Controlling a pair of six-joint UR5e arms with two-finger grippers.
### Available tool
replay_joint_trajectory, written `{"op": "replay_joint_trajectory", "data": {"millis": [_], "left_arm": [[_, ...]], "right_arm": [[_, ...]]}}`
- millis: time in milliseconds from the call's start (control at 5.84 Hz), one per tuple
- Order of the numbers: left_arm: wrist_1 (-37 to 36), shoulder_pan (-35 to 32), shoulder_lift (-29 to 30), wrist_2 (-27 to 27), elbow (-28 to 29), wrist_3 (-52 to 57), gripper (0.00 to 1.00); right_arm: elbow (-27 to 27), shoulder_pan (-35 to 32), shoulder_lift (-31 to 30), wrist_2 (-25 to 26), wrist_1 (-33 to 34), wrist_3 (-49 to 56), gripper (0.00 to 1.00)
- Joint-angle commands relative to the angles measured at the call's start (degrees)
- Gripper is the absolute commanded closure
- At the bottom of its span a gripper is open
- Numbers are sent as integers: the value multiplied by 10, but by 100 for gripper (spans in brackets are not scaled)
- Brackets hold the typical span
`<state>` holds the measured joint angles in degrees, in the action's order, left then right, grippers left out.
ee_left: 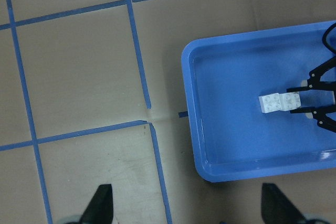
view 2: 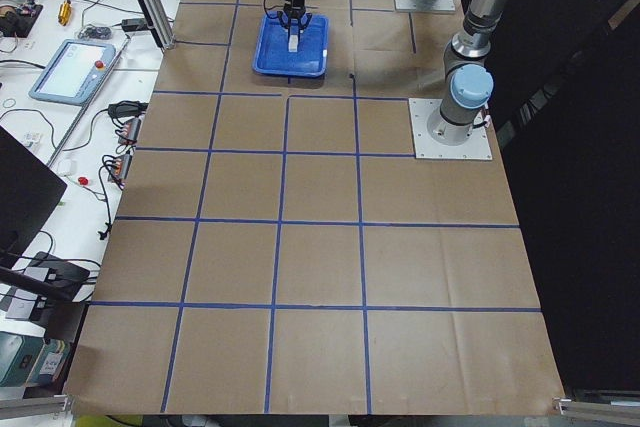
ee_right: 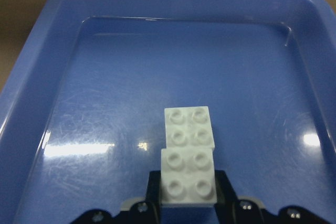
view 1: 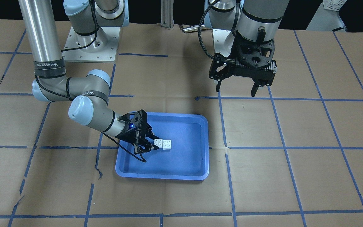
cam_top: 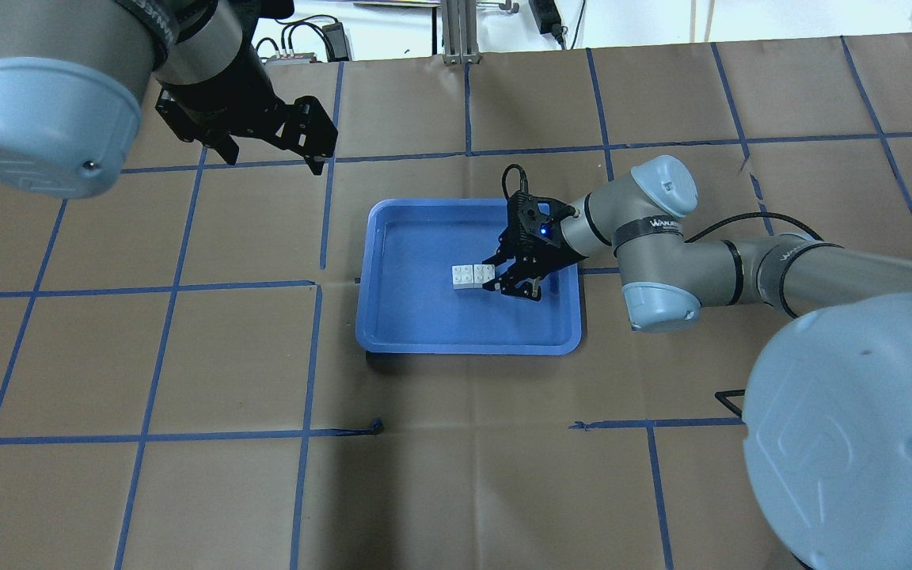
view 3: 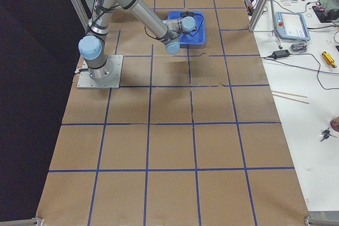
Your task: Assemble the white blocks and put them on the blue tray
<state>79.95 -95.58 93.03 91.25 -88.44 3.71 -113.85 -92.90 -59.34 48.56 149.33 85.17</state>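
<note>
Two white blocks (view 1: 163,143) lie joined in a row on the bottom of the blue tray (view 1: 162,176), near its middle. My right gripper (view 1: 151,143) reaches low into the tray. In the right wrist view its jaws flank the nearer white block (ee_right: 188,182) and touch its sides, with the second block (ee_right: 189,127) just beyond. The pair also shows in the overhead view (cam_top: 473,275) and in the left wrist view (ee_left: 281,102). My left gripper (view 1: 236,90) hangs open and empty above the table, well away from the tray (cam_top: 464,346).
The table is covered in brown paper with a grid of blue tape (cam_top: 313,356). The arm bases (view 1: 90,44) stand at the robot's side. Benches with cables and teach pendants (view 3: 291,25) run along the operators' side.
</note>
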Motion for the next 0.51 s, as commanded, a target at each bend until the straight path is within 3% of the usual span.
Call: {"op": "replay_joint_trajectory", "data": {"millis": [0, 342], "left_arm": [[-12, 18, 0, -4, -1, 1, 1], [-12, 17, 1, 0, -1, 1, 1]], "right_arm": [[0, 0, 5, -1, 0, 0, 77], [1, 0, 4, -6, 0, 0, 77]]}}
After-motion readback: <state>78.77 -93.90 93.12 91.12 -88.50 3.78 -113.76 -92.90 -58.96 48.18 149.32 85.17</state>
